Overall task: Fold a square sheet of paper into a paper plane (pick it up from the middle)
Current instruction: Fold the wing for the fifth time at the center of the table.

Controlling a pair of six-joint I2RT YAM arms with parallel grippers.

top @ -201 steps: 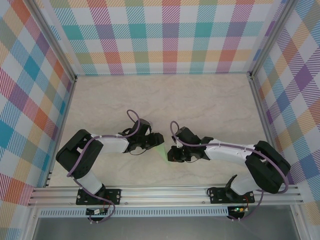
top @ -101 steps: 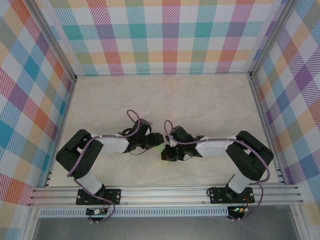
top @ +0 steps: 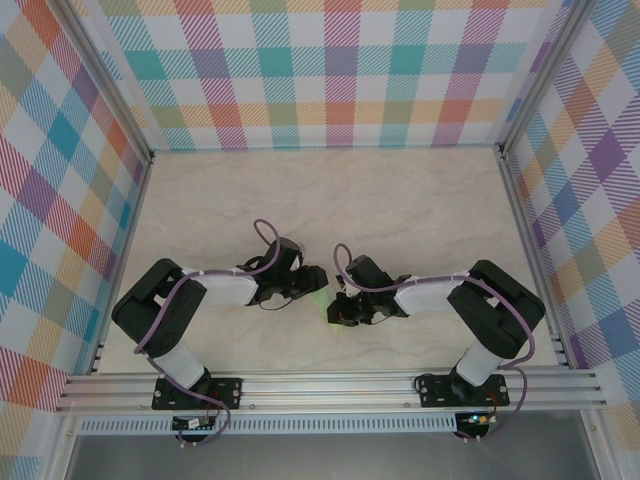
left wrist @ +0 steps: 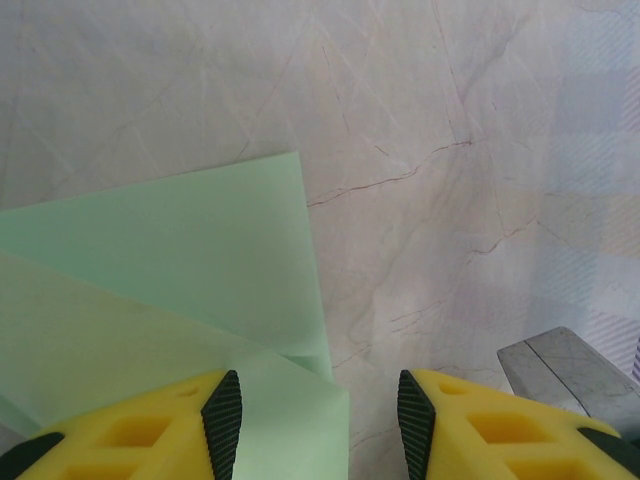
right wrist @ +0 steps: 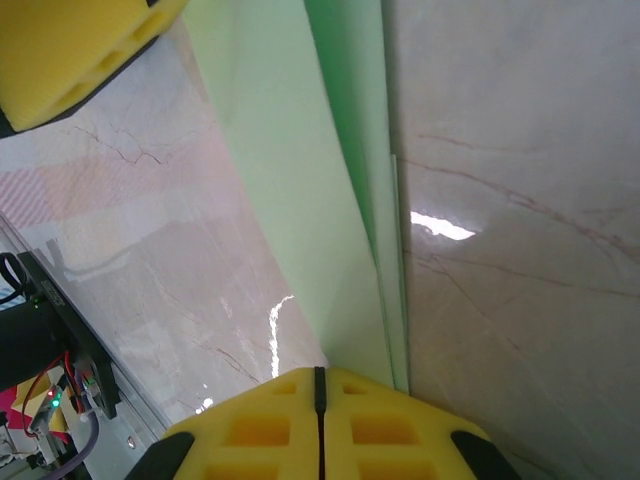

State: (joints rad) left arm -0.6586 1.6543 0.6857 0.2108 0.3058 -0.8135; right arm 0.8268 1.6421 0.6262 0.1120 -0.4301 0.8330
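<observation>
Paper (right wrist: 290,200) edge at closed R fingers (right wrist: 300,410), corner under parted L fingers (left wrist: 222,412)

We can read no word, number, brand or sign in any of these views. The folded pale-green paper (left wrist: 170,240) shows us a plain face, and the circuit board (top: 190,424) below the left arm's base is too small for us to make out any print on it
</observation>
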